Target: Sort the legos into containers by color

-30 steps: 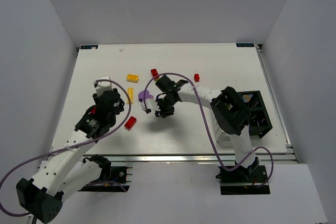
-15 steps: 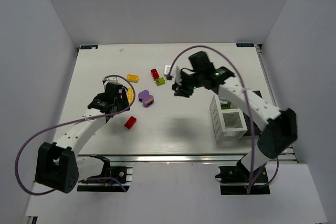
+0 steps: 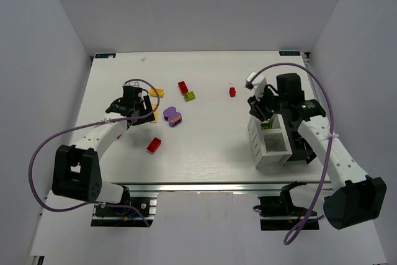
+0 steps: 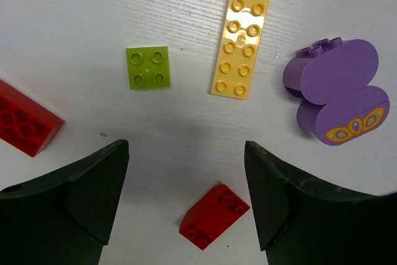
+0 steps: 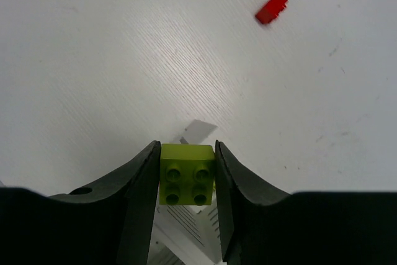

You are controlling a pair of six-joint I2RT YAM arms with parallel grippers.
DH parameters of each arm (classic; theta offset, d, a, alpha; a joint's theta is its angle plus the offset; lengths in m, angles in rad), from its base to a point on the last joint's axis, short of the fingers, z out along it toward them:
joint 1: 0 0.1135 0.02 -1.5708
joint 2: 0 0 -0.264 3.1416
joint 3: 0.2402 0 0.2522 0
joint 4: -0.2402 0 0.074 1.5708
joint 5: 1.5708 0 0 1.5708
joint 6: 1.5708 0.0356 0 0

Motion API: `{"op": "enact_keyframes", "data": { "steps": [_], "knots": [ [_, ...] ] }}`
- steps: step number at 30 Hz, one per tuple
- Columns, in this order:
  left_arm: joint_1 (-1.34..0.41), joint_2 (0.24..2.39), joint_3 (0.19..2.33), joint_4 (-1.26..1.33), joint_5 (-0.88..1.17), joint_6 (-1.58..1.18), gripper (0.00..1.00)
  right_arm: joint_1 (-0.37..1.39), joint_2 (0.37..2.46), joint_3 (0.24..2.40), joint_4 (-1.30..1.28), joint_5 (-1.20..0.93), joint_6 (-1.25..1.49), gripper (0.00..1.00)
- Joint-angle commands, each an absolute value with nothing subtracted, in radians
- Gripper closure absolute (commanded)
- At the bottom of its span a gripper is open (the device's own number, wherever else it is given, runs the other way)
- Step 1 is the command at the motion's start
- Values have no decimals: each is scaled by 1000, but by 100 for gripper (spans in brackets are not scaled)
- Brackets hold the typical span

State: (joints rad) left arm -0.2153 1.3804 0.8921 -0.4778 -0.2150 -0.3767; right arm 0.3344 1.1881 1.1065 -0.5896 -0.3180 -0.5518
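Note:
In the left wrist view my left gripper (image 4: 185,156) stands open just above the table, with a small red lego (image 4: 214,216) lying loose between its fingers. Beyond it lie a lime green lego (image 4: 147,67), a long yellow-orange lego (image 4: 242,34), a purple lego (image 4: 338,90) and another red one (image 4: 25,125). My right gripper (image 5: 187,153) is shut on a lime green lego (image 5: 187,175), held over the white slatted containers (image 5: 195,231). From the top, the right gripper (image 3: 263,111) hangs over the far end of the containers (image 3: 273,147).
More legos lie on the table in the top view: red (image 3: 182,86), lime green (image 3: 189,96), small red (image 3: 232,92), yellow (image 3: 157,92), purple (image 3: 172,116) and red (image 3: 154,145). Grey walls close in the table on three sides.
The right gripper has swung from the table's middle to the right, over the containers. The left gripper has come down lower, beside the yellow legos.

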Motion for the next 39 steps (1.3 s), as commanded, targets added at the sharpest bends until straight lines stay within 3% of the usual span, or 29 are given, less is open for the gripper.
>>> {"op": "enact_keyframes", "data": {
  "steps": [1,8,11,14,15,17,19,21,26,28,29,30,31,32,35,36,38,39],
  "knots": [
    [-202,1397,922,-457,-184,-353,15,273,1132,1077,-572,-276,-509,91],
    [-193,1379,891,-436,-178,-344,15,176,1132,1042,-589,-310,-532,91],
    [-193,1374,888,-425,-173,-341,15,146,1132,1019,-588,-336,-534,85],
    [-193,1382,893,-428,-166,-339,14,127,1141,1002,-597,-353,-538,74],
    [-193,1382,893,-428,-163,-339,14,126,1144,994,-595,-365,-543,62],
    [-193,1378,888,-425,-163,-337,14,115,1149,986,-595,-376,-548,53],
    [-184,1373,887,-422,-160,-334,14,107,1152,985,-592,-390,-548,34],
    [-184,1370,888,-417,-158,-334,14,103,1160,989,-589,-402,-549,28],
    [-184,1371,885,-417,-161,-331,16,86,1143,1006,-540,-426,-512,31],
    [-184,1382,887,-417,-170,-330,22,78,1083,997,-478,-474,-489,45],
    [-184,1390,890,-416,-179,-331,30,78,1053,962,-445,-498,-465,56],
    [-184,1396,897,-416,-189,-334,37,72,1017,936,-401,-537,-442,92],
    [-170,1416,903,-413,-193,-337,42,72,941,902,-279,-531,-396,100],
    [-170,1434,913,-416,-193,-341,46,71,902,867,-228,-526,-346,100],
    [-160,1505,954,-437,-225,-331,44,46,870,818,-182,-549,-269,100],
    [-160,1525,965,-440,-241,-328,34,37,868,795,-181,-548,-267,95],
    [-160,1571,986,-443,-248,-322,27,15,844,763,-152,-551,-268,77],
    [-160,1584,991,-443,-259,-321,23,12,839,749,-149,-569,-271,62]
  ]
}}
